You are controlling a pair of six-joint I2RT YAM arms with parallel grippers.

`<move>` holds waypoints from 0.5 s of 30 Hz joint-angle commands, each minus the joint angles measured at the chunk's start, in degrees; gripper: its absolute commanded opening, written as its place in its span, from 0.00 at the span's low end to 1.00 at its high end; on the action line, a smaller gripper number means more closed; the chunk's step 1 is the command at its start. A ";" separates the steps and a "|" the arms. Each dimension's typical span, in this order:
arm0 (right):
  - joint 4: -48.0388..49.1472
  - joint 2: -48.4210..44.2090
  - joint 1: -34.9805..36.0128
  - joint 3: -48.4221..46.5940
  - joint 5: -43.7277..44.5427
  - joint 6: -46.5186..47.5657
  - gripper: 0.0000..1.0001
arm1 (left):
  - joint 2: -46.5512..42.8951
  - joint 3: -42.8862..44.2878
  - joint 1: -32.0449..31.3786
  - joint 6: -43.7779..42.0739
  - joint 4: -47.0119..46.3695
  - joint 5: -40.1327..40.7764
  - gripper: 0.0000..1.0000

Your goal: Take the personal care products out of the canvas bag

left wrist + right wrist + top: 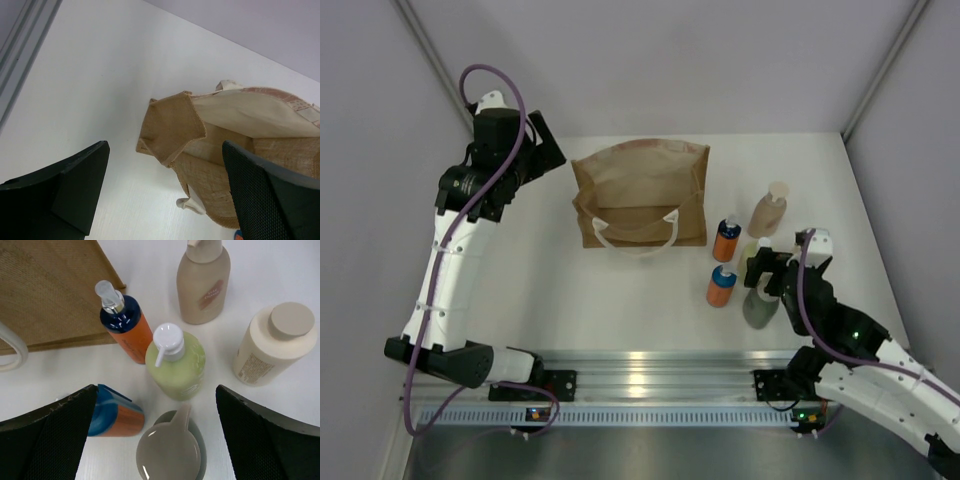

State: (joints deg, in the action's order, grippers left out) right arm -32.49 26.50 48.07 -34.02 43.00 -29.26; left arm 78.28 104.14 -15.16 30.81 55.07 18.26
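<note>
The canvas bag (640, 195) lies in the middle of the table, its white rope handles (638, 228) toward the near edge. All the bottles stand to its right: two orange ones with blue caps (726, 240) (721, 286), a tan one (769, 210), a yellow-green one (176, 362), a cream one (272, 345) and a dark grey-green one (760, 305). My right gripper (772, 272) is open just above the dark grey-green bottle (170, 450) and holds nothing. My left gripper (542, 150) is open and empty, off the bag's far left corner (172, 125).
Grey walls close in the table on the left, back and right. A metal rail (650, 385) runs along the near edge between the arm bases. Bare white table lies left of and in front of the bag.
</note>
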 commanded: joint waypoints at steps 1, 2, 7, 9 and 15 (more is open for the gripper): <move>3.49 2.67 -0.70 -7.00 0.67 4.11 1.00 | -1.55 -0.51 -0.22 -1.36 -0.05 2.48 0.99; 3.05 3.37 -0.61 -8.68 1.46 4.90 0.99 | -1.64 -0.95 -0.14 -1.45 -0.05 3.35 0.99; 1.11 7.85 -1.14 -22.10 6.83 14.56 0.99 | -2.51 -2.71 0.04 -0.40 0.21 5.99 0.98; -1.07 11.89 -1.75 -26.95 6.83 18.34 0.99 | -2.96 -4.38 0.13 -0.22 0.30 7.30 0.99; -14.18 24.03 -36.62 -45.60 -20.72 21.16 0.99 | -6.91 -9.12 0.30 -1.18 0.48 13.01 0.99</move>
State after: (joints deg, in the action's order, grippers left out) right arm -38.00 47.86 28.36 -75.61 38.35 -12.25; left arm 74.87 95.85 -15.14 30.28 55.33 26.22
